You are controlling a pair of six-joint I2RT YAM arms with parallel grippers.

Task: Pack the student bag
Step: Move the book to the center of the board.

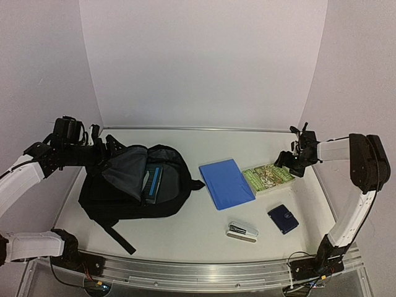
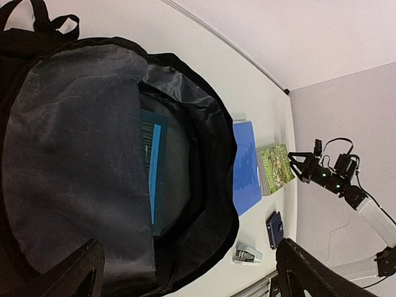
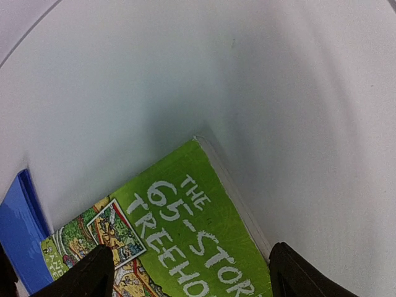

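Observation:
The student bag point(image 1: 167, 185) lies at the left of the table, a large black backpack with its grey-lined flap folded back and its mouth open. A teal-edged book point(image 1: 152, 182) stands inside it, also seen in the left wrist view point(image 2: 151, 167). My left gripper point(image 1: 108, 148) is open at the bag's far-left top edge, its fingers wide apart over the flap point(image 2: 74, 154). My right gripper point(image 1: 289, 162) is open, its fingers on either side of the right end of a green book point(image 3: 198, 241). A blue book point(image 1: 226, 183) lies between the bag and the green book point(image 1: 267, 178).
A grey stapler point(image 1: 242, 232) and a dark blue case point(image 1: 283, 218) lie near the front right. A metal rail point(image 1: 198, 272) runs along the near edge. White walls close in the back and sides.

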